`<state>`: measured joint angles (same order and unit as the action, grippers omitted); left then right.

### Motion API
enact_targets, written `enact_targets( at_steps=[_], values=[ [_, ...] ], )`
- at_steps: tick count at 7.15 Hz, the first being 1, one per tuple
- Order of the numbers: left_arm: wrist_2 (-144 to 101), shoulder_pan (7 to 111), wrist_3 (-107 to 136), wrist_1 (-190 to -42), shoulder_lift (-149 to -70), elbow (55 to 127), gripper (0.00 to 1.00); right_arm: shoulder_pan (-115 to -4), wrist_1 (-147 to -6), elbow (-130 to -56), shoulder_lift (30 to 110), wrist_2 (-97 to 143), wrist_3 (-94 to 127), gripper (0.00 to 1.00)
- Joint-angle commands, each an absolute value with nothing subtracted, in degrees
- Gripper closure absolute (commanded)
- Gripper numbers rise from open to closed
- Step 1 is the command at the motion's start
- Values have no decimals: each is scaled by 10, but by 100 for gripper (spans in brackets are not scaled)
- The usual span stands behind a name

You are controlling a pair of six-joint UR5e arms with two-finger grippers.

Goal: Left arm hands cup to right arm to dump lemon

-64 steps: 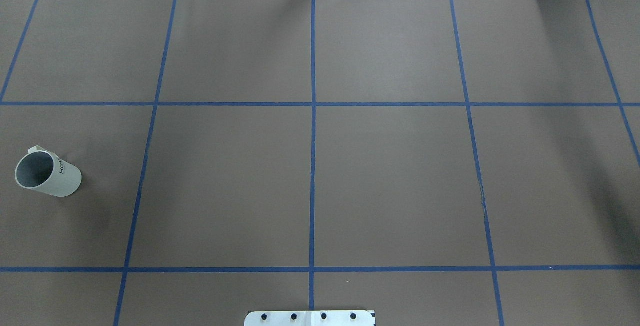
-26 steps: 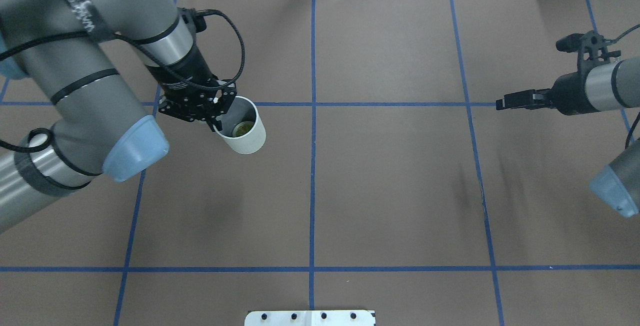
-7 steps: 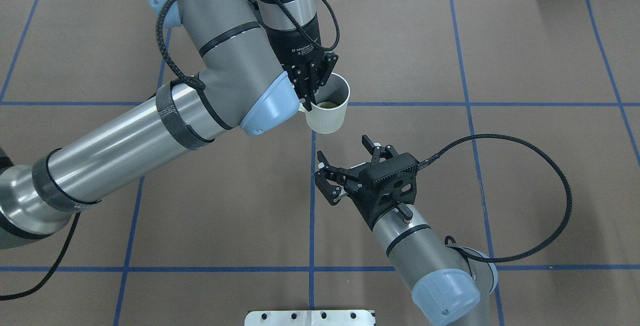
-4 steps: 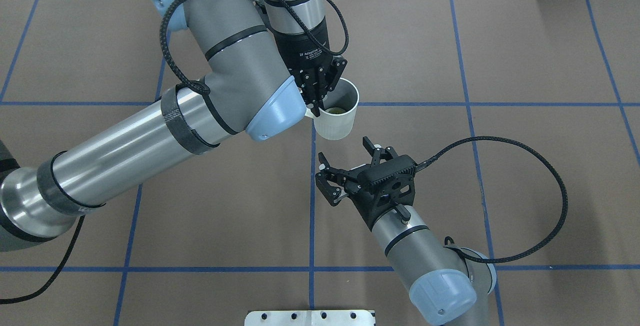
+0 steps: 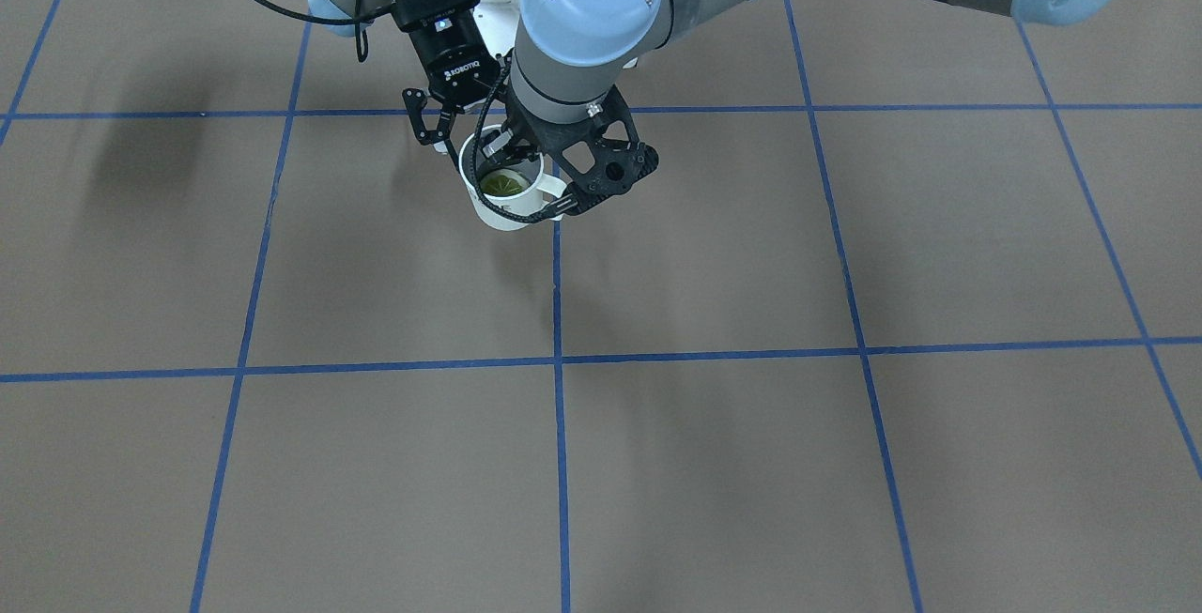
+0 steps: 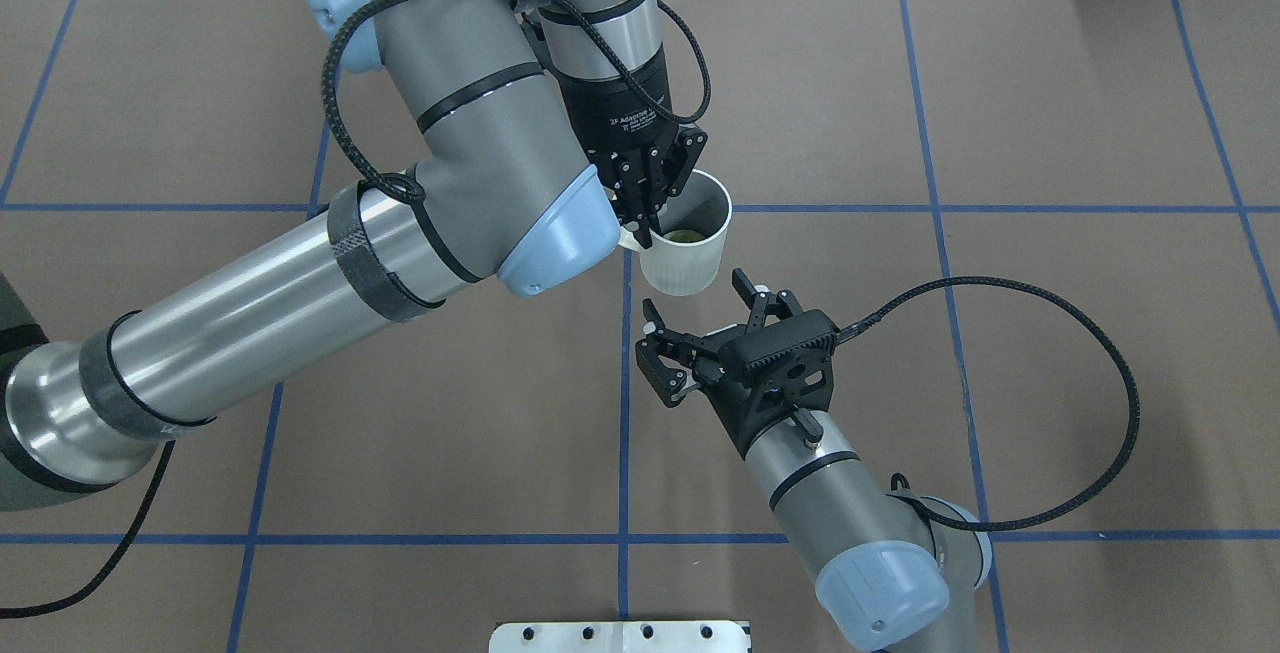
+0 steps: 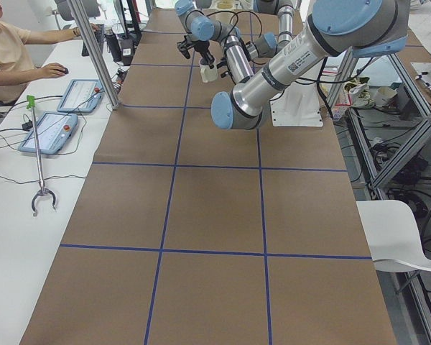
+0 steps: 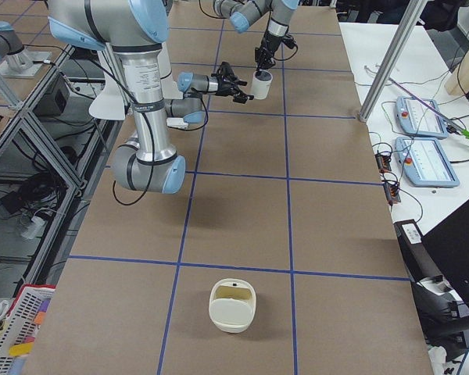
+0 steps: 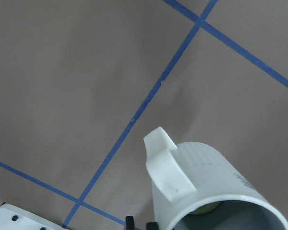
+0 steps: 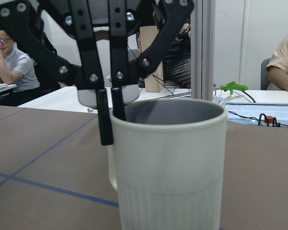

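My left gripper [image 6: 645, 221] is shut on the rim of the white cup [image 6: 684, 255], by its handle, one finger inside and one outside. It holds the cup upright above the table near the centre line. The lemon [image 6: 685, 233] lies inside the cup, and also shows in the front view [image 5: 504, 183]. My right gripper [image 6: 695, 298] is open and empty, level with the cup, its jaws wide apart and pointing at the cup's side without touching it. In the right wrist view the cup [image 10: 168, 158] fills the frame, with the left gripper's fingers [image 10: 104, 117] pinching its rim.
The brown table cover [image 6: 1050, 353] has a blue tape grid. A cream container [image 8: 233, 305] stands on the table far toward the robot's right end. The right arm's cable [image 6: 1100, 333] loops out to its right. People sit beyond the table's far edge [image 10: 9, 62].
The left arm has carried the cup to the right and closer to the right gripper. The right gripper stays open and has hardly moved.
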<state>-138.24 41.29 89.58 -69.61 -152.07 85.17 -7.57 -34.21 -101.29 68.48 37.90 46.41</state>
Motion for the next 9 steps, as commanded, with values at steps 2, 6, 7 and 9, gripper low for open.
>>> enact_targets(
  at_steps=[2, 6, 7, 9],
  values=[
    [-1382, 403, 896, -695, -1522, 853, 100, -76, -343, -1008, 685, 362, 464, 2],
    [-1382, 393, 912, -697, -1522, 861, 100, -77, -344, -1007, 686, 361, 464, 2],
    [-1382, 389, 913, -697, -1522, 862, 100, -78, -344, -1007, 686, 352, 464, 2],
    [-1381, 381, 918, -695, -1522, 866, 100, -77, -343, -1000, 685, 350, 464, 2]
  ],
)
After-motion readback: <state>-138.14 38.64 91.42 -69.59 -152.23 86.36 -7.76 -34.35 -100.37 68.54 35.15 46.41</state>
